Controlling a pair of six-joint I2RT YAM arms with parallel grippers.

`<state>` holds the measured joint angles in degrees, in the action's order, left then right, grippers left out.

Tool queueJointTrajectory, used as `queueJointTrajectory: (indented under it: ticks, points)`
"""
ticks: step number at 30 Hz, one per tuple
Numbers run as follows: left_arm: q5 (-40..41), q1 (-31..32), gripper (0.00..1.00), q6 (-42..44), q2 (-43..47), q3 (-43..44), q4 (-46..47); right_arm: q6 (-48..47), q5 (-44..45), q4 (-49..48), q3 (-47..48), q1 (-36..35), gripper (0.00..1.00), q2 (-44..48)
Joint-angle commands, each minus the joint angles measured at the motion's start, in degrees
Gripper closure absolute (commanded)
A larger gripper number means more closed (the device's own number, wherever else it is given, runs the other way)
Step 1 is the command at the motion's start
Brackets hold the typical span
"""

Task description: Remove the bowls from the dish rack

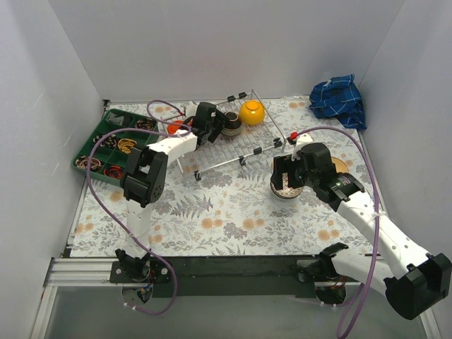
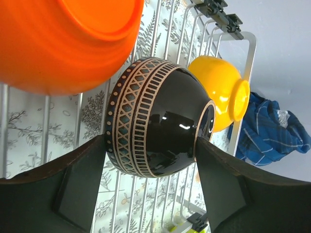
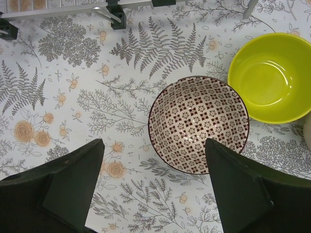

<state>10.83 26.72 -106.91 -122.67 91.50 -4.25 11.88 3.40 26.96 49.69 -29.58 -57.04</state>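
Dish rack [image 1: 236,150]: silver wire basket at the far middle of the flower-printed table [image 1: 212,212], set at a slant. Green compartment tray [image 1: 90,143] near its left end, crumpled blue cloth [image 1: 339,99] in the far right corner. Three bowls sit upside down in the rack, in a row. Orange bowl [image 2: 63,39] at the left end, black bowl [image 2: 155,116] with a tan lattice band in the middle, yellow bowl [image 2: 218,92] furthest right, its foot facing up. Black bowl lies close to both neighbours; contact not clear. Left gripper [image 2: 150,153] reaches into the rack and straddles the black bowl: one finger at the rim side, the other at the foot ring, jaws partly spread. The fingertips look right up against the bowl, but I cannot tell whether they press on it or only stand beside it. The bowl rests on the wires. Right gripper [image 3: 154,145] hangs over the table in front of the rack's right end, jaws spread wide, holding nothing. Below it, between the two fingers in the wrist view, a bowl with a red-and-white tile pattern [image 3: 198,125] sits upright on the table. Lime-green bowl [image 3: 269,77] upright just beside it, rims nearly touching.
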Motion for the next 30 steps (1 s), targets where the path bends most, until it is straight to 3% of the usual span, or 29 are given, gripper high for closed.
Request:
queueJointTrajectory:
  ticks: [1, 13, 19, 30]
  points:
    - [2.6, 0.4, 0.57, 3.6, 7.8, -2.6, -2.0, 0.7, -1.3, -1.4, -0.3, 0.3, 0.08, 1.6]
    - [4.7, 0.7, 0.88, 16.4, 16.5, -7.4, -1.0, 1.7, -3.0, -1.5, -0.2, 0.3, 0.09, 1.8]
    - [4.0, 0.6, 0.91, 27.2, 20.3, -7.8, -0.7, 1.9, -4.5, -1.5, 0.3, 0.3, 0.09, 1.6]
    - [-1.6, 1.1, 0.93, 60.7, 30.5, -15.2, 3.5, 3.1, -7.4, 0.1, 3.4, 0.4, 0.08, 0.3]
